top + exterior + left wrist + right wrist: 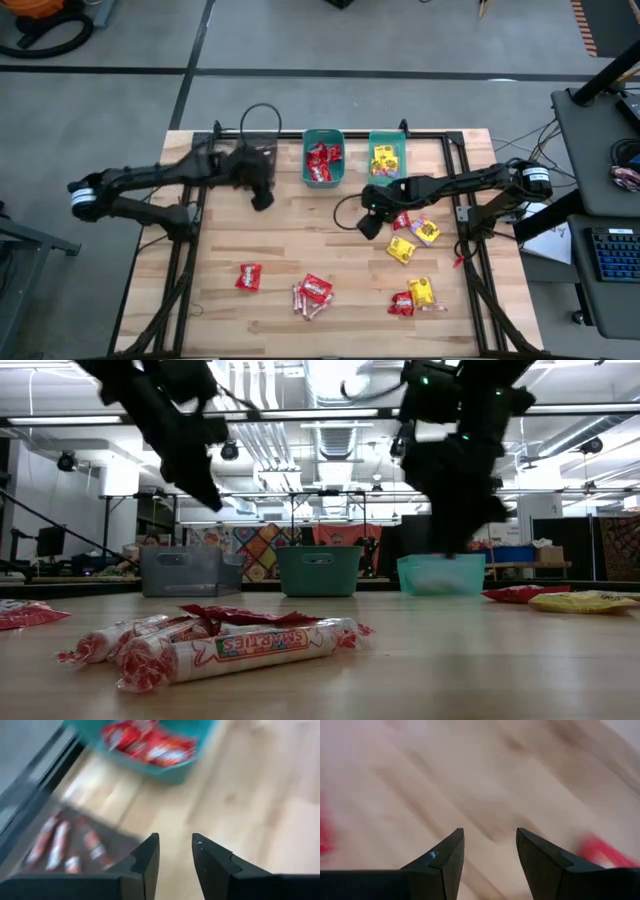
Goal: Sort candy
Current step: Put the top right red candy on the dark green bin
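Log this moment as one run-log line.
left claw: open, empty, by grey bin | right claw: open, empty, over table | loose candy: still on table

Both arms reach inward, the left hand and right hand empty, each with fingers parted.

Workshop: exposed ceiling ducts

The table is pale striped wood. On it, two teal bins hold red packets and yellow packets; a grey bin holds pinkish-red sticks. Loose red, yellow and white-wrapped candy lies before the bins.
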